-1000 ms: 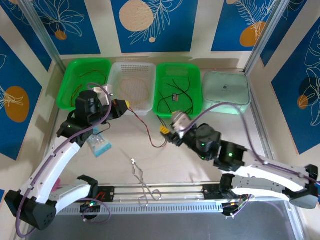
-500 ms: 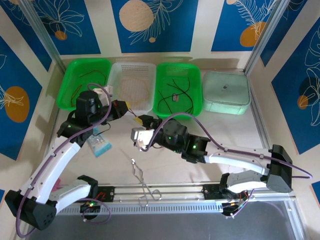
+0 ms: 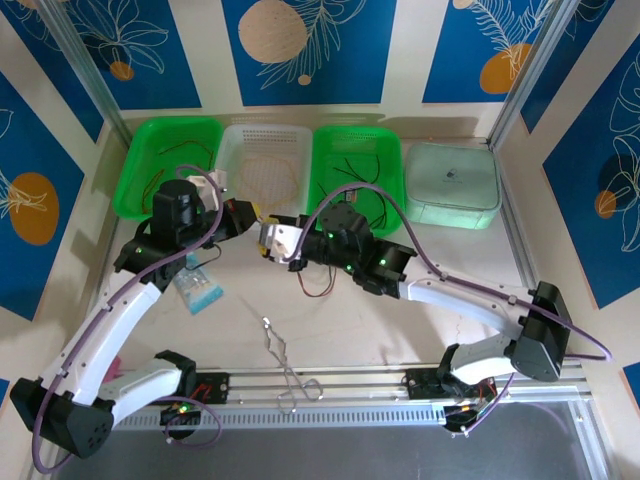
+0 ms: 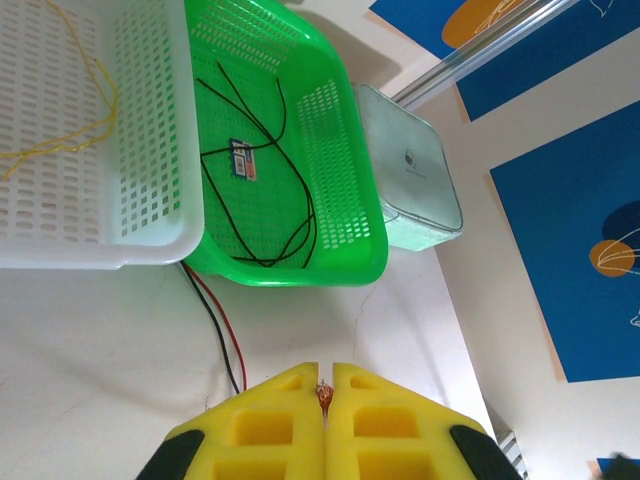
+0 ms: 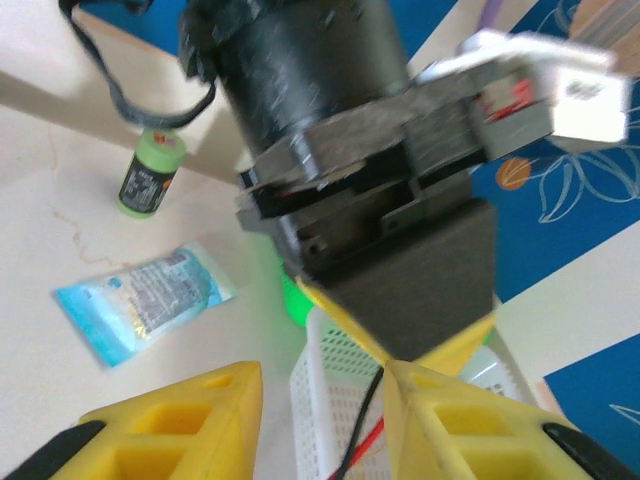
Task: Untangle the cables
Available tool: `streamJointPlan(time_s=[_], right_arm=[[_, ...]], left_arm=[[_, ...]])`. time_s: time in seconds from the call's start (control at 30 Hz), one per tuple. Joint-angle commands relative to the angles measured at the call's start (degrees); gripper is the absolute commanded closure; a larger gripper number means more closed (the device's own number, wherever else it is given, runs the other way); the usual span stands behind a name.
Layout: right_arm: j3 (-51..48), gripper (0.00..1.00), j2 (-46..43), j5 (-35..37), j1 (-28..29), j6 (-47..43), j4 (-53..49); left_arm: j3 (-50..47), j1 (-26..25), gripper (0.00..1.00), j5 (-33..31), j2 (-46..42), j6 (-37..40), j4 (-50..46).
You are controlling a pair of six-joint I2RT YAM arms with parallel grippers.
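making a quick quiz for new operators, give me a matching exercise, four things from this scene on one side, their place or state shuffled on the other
1. white basket
2. right-hand green basket
3. forceps
4. left claw

A. shut on the red-and-black cable
B. holds black wires
C. lies on the table, in no basket
D. holds a yellow-orange wire

Pairs: 1-D, 2-B, 3-C, 4-A

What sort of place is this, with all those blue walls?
Probably a robot test booth in a lab: a left arm and a right arm bolted to a table, blue patterned panels closing it in, and a row of plastic baskets holding thin cables.
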Motion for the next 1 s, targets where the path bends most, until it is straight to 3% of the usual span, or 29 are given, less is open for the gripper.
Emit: streamJointPlan(time_s=[0.0, 0.23, 0.97], right_arm=[[2.0, 0.65, 2.3, 1.3, 0.3, -1.3, -0.7], [2.3, 0.66, 5.4, 5.3, 0.1, -2.6, 5.7], [2.0, 0.68, 8.6, 12.9, -0.7, -5.0, 11.9]], left_arm=[[2.4, -0.5, 1.00, 1.4, -0.1, -0.8, -0.4], [2.4, -0.6, 1.00, 1.1, -0.1, -0.7, -0.6], [3.0, -0.5, 1.00, 1.4, 0.7, -0.5, -1.0]])
